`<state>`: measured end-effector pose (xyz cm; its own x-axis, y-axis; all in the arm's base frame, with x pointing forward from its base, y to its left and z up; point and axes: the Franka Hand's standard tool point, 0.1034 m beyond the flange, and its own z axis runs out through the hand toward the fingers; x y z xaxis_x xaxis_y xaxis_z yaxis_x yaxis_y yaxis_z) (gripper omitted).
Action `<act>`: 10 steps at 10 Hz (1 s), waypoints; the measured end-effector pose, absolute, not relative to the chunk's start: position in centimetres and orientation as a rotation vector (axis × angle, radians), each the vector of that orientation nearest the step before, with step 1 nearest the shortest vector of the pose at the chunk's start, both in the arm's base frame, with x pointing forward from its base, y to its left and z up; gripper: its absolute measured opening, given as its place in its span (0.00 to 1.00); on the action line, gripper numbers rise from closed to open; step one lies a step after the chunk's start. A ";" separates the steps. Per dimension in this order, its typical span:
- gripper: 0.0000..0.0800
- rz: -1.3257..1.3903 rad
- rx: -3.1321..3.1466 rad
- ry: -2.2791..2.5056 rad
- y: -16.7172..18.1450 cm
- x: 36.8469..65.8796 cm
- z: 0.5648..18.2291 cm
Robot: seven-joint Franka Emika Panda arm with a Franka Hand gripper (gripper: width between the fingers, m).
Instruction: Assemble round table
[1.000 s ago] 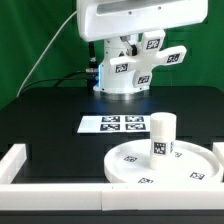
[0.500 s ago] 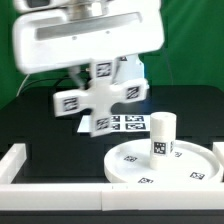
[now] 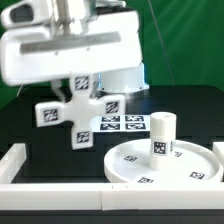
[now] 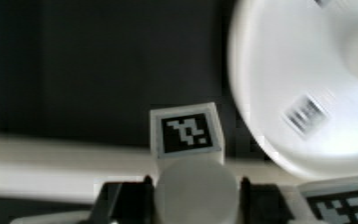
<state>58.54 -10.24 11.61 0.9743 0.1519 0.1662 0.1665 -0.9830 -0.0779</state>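
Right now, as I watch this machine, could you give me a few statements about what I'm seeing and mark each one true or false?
1. The pincer is shut on the cross-shaped foot and holds it above the table. True.
2. The short leg lies flat on the table. False: it stands upright in the middle of the round disc.
3. The round disc rests on the table, toward the exterior view's right. True.
4. The cross-shaped foot is fitted on top of the leg. False: the two are apart, and the foot hangs to the exterior view's left of the leg.
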 end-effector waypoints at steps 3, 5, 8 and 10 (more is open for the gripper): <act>0.28 -0.206 -3.068 -0.216 -11.4 56.5 7.5; 0.28 -0.242 -3.081 -0.220 -11.8 56.7 7.7; 0.28 -0.490 -3.185 -0.306 -15.5 56.5 7.8; 0.28 -0.649 -3.227 -0.326 -17.2 57.3 8.1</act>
